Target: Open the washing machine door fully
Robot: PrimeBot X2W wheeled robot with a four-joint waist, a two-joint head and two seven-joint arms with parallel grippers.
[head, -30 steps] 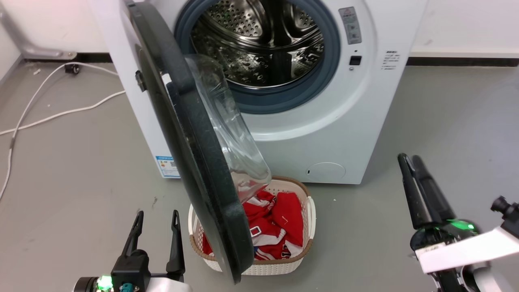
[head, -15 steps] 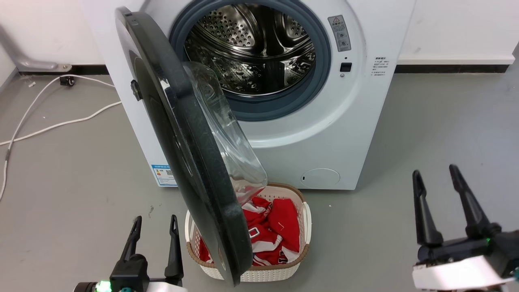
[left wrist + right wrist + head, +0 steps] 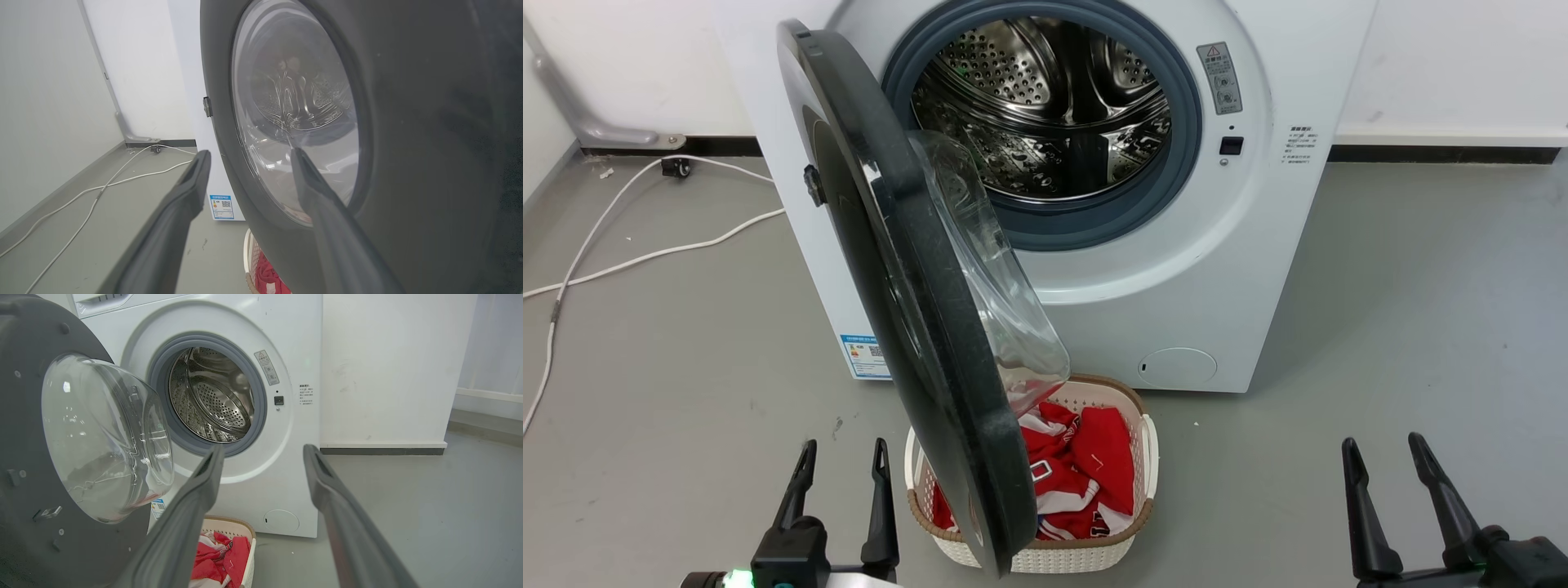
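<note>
Head: washing machine door (image 3: 907, 327) half open off the washing machine (image 3: 1217, 269); left pincer (image 3: 844, 445) spread just beside door's outer face, right pincer (image 3: 1381, 441) spread, well apart. Left wrist: door close; swinging wider could hit that pincer. Right wrist: glass bowl (image 3: 106, 437) faces drum.

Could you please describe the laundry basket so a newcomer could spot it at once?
Find the big white washing machine against the wall, its black round door swung open. On the grey floor just below that door sits the laundry basket: white woven plastic with a brown rim, the one thing holding red clothes.
</note>
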